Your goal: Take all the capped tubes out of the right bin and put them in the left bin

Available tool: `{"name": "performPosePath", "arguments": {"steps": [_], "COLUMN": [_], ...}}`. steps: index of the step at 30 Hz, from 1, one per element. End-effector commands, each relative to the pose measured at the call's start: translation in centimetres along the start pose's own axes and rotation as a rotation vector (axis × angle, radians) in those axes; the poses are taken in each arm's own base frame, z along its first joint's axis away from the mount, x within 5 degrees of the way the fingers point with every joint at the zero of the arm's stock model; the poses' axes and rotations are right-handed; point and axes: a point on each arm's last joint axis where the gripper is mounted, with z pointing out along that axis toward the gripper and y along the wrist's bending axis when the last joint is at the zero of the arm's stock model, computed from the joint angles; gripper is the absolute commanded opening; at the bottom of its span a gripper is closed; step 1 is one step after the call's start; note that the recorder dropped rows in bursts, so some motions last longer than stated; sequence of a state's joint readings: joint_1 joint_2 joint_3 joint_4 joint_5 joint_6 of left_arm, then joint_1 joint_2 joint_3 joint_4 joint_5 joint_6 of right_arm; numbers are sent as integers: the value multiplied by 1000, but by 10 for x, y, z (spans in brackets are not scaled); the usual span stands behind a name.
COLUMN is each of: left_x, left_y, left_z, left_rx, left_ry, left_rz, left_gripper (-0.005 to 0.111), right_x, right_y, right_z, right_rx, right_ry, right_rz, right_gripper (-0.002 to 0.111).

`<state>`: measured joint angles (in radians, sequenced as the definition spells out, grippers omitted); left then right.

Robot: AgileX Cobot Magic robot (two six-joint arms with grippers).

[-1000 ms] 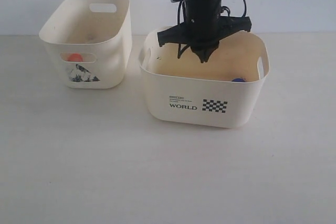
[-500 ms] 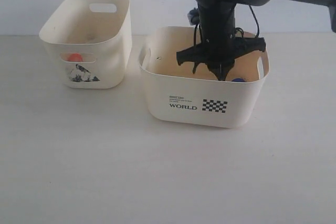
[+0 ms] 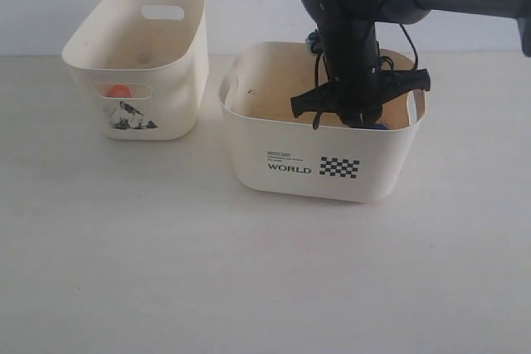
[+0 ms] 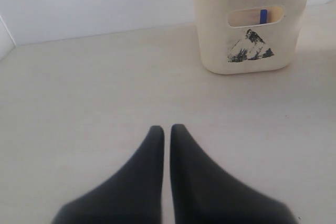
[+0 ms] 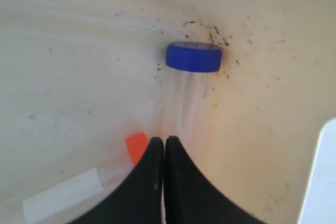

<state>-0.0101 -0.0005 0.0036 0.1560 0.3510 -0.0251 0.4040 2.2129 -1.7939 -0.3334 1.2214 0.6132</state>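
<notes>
Lower than a moment ago, the right gripper [image 5: 160,141] sits inside the right bin [image 3: 249,143], jaws clenched together just beside a blue-capped tube [image 5: 193,57]; the left gripper [image 4: 164,128] is clenched too.

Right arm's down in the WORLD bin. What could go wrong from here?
1. The right gripper is shut; descending like that would likely shove the blue-capped tube rather than grip it.
2. An orange-tipped tube lies beside the fingertips and may get nudged or pinched along.
3. The blue-capped tube seems close to a wall of the right bin, leaving open fingers little room.
</notes>
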Motion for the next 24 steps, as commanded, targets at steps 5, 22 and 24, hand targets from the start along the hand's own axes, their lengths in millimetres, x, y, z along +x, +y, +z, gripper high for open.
{"name": "performPosePath", "arguments": {"steps": [5, 22, 24], "left_x": [-2, -2, -2], "left_y": [0, 0, 0], "left_z": [0, 0, 0], "left_rx": [2, 2, 2], "left_ry": [-11, -11, -11], "left_rz": [-16, -16, -16], "left_gripper": [4, 4, 4], "right_x": [-5, -3, -2], "right_y": [-11, -5, -3], "right_z": [5, 24, 24], "right_rx": [23, 40, 18], "right_ry": [0, 38, 53], "right_rz": [16, -54, -67], "right_gripper": [-1, 2, 12]}}
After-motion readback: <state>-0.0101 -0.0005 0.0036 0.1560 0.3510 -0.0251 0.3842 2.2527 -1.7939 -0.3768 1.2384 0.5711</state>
